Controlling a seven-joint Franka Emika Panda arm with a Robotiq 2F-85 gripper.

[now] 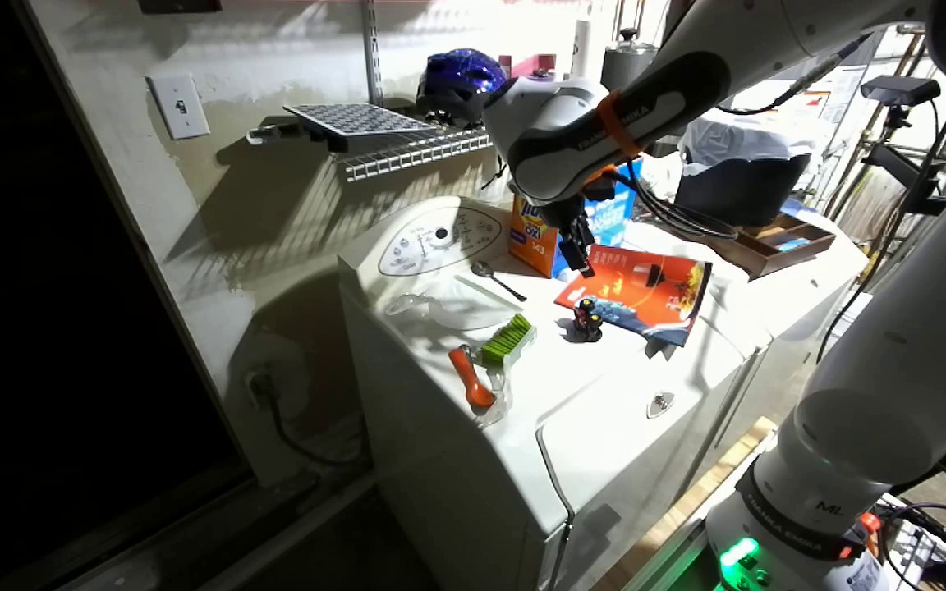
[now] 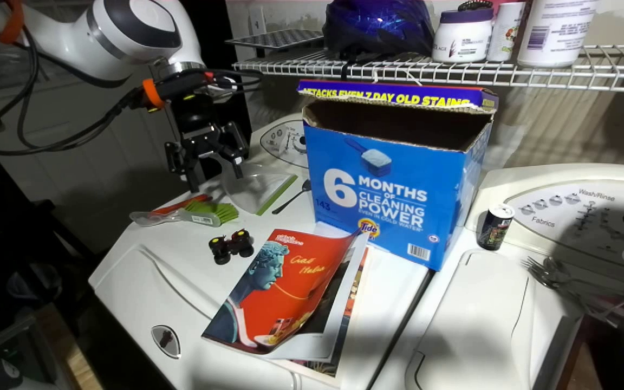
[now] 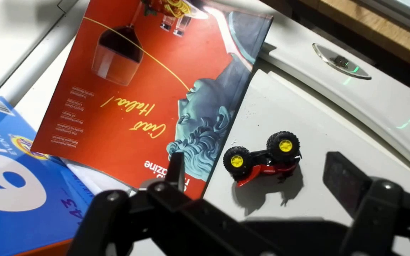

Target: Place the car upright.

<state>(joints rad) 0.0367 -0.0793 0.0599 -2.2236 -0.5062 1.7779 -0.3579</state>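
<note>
The car [image 3: 264, 161] lies tipped over on the white surface [image 2: 179, 249], between the front edge, marked by the badge [image 2: 166, 341], and the back edge, marked by the control panel [image 1: 440, 240]. It is just beside the magazine [image 3: 155, 89]. Two yellow-hubbed wheels face upward; the slanted wrist view does not settle whether the car rests flat on its flank or partly on its roof. The hand [image 2: 215, 177] is above it, released: fingers [image 3: 343, 181] spread, gripping nothing.

Observe the following hazards before lowering the hand.

Slipping. The fingers are spread roughly along the car's length. If closed so, they would probably meet the rounded tyres, which can turn and eject the car. Prefer the red body.

Snagging. A finger appears over the magazine in the wrist view. A slightly offset descent may press or drag the cover into the car.

Pushing. If one finger makes contact first, the car may slide toward the front edge, or toward the brush [image 1: 508, 341] by the side edge.

Falling back. If the car is released before all wheels bear on the surface, it will likely drop back onto its side.
</note>
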